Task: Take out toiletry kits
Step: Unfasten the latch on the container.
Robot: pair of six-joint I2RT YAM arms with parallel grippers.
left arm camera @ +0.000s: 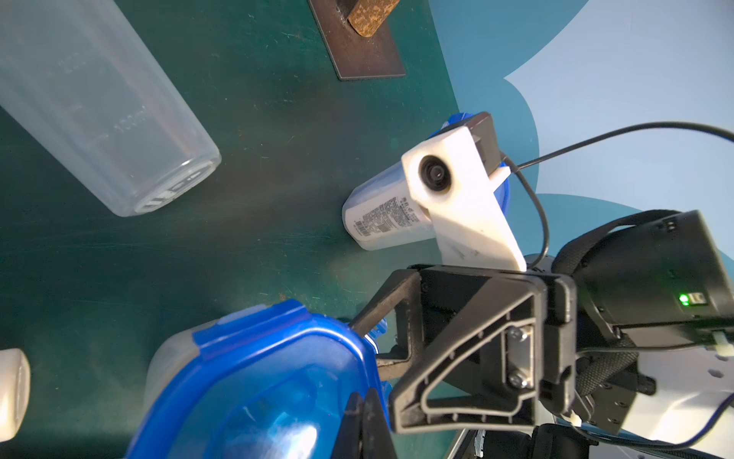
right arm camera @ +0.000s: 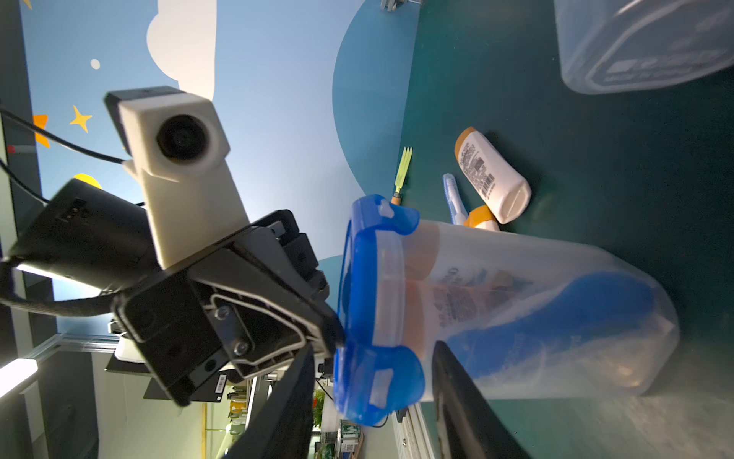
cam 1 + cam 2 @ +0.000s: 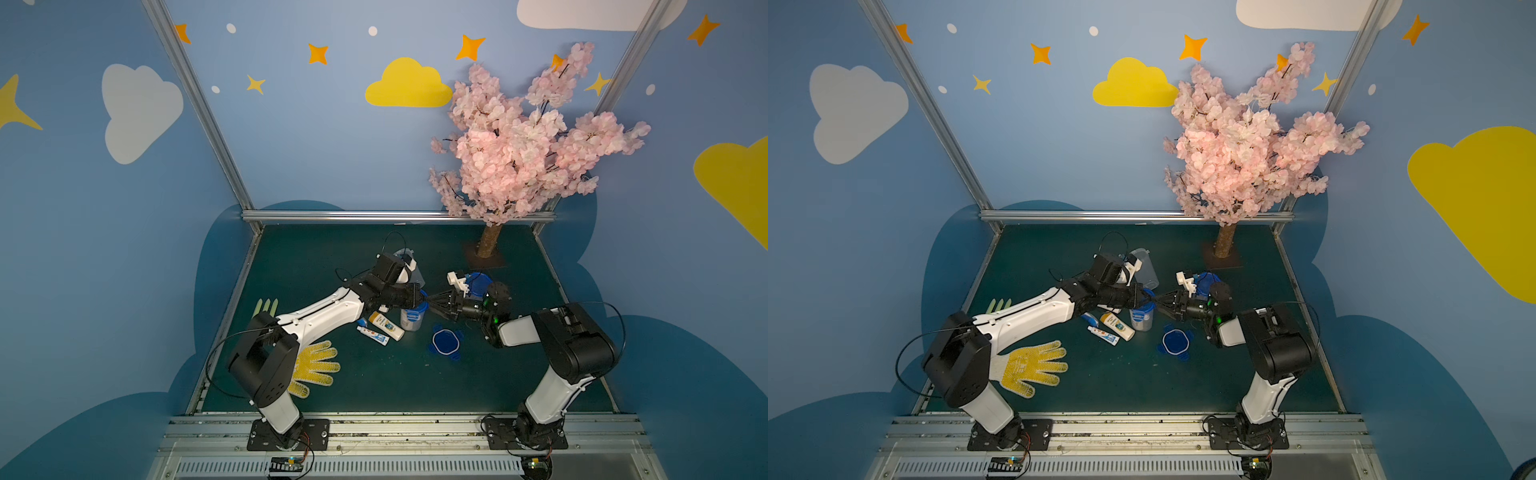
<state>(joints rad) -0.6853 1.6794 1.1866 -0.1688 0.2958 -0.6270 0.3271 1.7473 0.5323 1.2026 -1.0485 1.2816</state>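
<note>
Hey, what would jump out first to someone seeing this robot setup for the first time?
A pink blossom tree towers over the far right corner of the table. Mid-table, the left gripper and right gripper meet at a blue-lidded jar. A yellow glove lies near the front left, partly under the left arm.

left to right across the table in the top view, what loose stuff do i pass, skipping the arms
green fork → yellow glove → toothpaste tube → jar with blue lid → loose blue lid → tree trunk
</note>
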